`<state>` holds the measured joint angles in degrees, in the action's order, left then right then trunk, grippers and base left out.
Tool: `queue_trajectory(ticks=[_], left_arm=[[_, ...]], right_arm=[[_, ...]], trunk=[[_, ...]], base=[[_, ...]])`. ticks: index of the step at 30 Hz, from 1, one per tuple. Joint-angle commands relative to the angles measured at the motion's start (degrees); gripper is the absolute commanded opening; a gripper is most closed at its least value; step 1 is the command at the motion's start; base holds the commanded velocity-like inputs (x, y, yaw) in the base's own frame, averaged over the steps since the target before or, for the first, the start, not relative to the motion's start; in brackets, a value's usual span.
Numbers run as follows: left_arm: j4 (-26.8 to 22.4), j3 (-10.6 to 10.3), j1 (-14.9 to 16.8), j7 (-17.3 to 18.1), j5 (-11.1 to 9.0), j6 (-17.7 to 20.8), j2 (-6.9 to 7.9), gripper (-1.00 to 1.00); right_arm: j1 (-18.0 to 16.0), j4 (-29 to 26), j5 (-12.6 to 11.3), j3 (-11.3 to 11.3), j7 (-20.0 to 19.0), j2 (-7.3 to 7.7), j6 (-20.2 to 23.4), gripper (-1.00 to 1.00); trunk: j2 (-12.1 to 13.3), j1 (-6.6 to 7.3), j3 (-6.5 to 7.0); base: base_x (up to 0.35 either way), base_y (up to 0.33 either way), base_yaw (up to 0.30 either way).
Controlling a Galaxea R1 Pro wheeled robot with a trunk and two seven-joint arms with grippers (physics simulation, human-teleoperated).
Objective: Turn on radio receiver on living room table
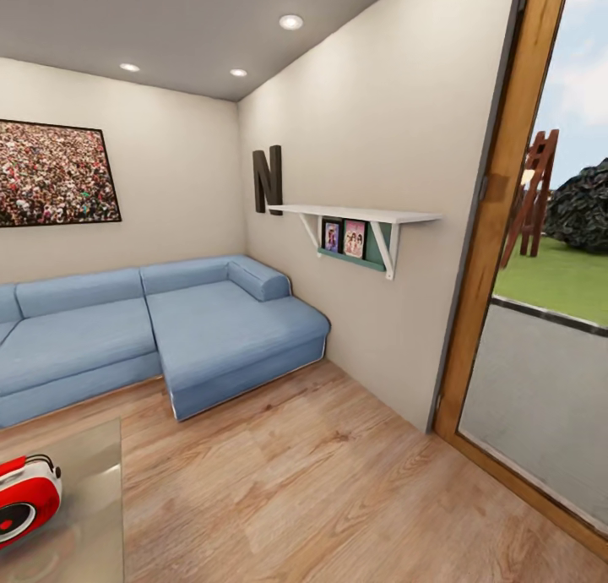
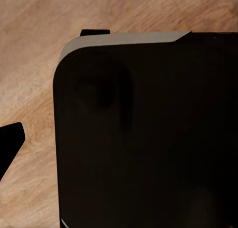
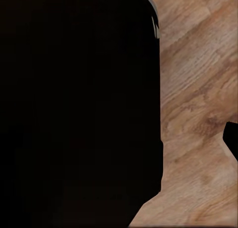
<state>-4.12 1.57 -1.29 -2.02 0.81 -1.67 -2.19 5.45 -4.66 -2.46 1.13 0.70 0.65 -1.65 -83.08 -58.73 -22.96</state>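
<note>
Head cam faces sofa corner, room-wide; both wrist cams look down close at floor, shared.

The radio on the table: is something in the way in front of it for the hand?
Nothing visible blocks the radio: it sits at the table's edge, the top around it bare. Neither hand appears in the head view, so their path cannot be judged.

Red radio receiver on table corner
</note>
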Motion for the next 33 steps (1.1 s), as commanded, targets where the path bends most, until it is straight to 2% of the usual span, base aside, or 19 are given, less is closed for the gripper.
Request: queue_trajectory(ticks=[1,33], left_arm=[[0.0,0.0,0.0,0.0,0.0,0.0,0.01,1.0],[0.0,0.0,0.0,0.1,0.0,0.0,0.08,1.0]], right_arm=[[0.0,0.0,0.0,0.0,0.0,0.02,0.0,1.0],[0.0,0.0,0.2,-0.3,0.0,-0.04,-0.7,1.0]], trunk=[[0.0,0.0,0.0],[0.0,0.0,0.0]], base=[[0.0,0.0,-0.005],[0.0,0.0,0.0]])
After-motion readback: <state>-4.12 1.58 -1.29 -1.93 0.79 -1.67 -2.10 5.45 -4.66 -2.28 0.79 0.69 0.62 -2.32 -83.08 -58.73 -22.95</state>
